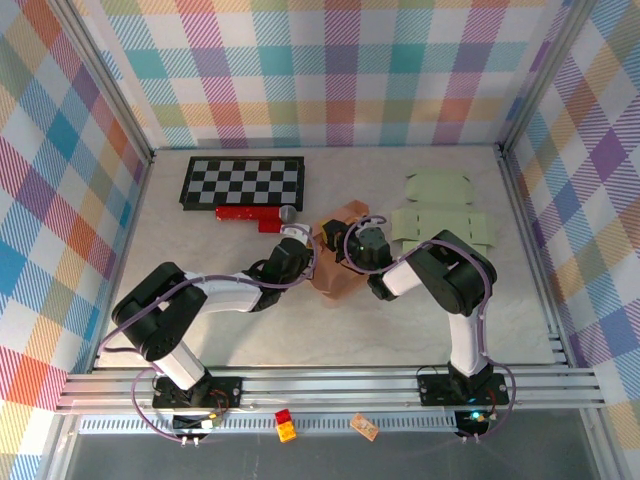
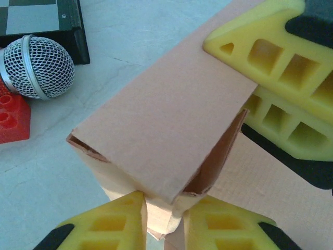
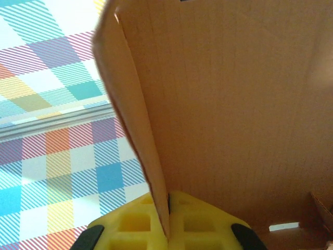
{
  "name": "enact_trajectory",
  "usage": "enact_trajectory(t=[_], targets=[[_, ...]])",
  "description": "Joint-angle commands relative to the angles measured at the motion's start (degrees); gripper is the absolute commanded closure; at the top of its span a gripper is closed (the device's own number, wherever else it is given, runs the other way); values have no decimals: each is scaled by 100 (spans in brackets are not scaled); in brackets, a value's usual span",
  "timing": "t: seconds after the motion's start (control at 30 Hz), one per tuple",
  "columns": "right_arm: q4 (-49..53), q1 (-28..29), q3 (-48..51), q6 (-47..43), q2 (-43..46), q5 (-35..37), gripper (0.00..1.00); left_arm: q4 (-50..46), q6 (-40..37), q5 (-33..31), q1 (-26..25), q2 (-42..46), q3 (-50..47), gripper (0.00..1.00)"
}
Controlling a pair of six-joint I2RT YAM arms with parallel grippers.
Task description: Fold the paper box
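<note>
The brown paper box (image 1: pixel 335 278) sits mid-table between both arms, partly folded. In the left wrist view its top panel (image 2: pixel 161 125) slopes over an open side. My left gripper (image 2: pixel 162 221) is closing on a crumpled corner flap at the box's near end. The right gripper's yellow fingers (image 2: pixel 270 67) press on the box's far right side. In the right wrist view my right gripper (image 3: pixel 167 221) is shut on the thin edge of an upright panel (image 3: pixel 234 104). From above, the left gripper (image 1: pixel 316 260) and right gripper (image 1: pixel 347 250) meet at the box.
A chessboard (image 1: pixel 243 182) lies at the back left, with a red brick (image 1: pixel 245 213) and a microphone (image 1: pixel 288 213) in front of it, close to the left arm. Pale green flat box blanks (image 1: pixel 440 215) lie at the back right. Plaid walls ring the table.
</note>
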State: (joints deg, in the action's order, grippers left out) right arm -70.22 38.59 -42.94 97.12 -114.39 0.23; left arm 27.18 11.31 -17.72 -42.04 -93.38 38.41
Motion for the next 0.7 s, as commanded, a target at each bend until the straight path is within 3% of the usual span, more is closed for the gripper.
enact_trajectory(t=[0.0, 0.53, 0.63, 0.67], targets=[[734, 190, 78, 220, -13, -577, 100, 132, 25, -104, -24, -91, 158, 80], [1667, 85, -131, -137, 377, -874, 100, 15, -147, -132, -49, 66, 168, 90], [1758, 86, -152, -223, 384, -893, 100, 85, -125, -15, -50, 42, 149, 88], [1729, 87, -153, -297, 364, -900, 100, 107, -100, 32, -50, 23, 158, 83]])
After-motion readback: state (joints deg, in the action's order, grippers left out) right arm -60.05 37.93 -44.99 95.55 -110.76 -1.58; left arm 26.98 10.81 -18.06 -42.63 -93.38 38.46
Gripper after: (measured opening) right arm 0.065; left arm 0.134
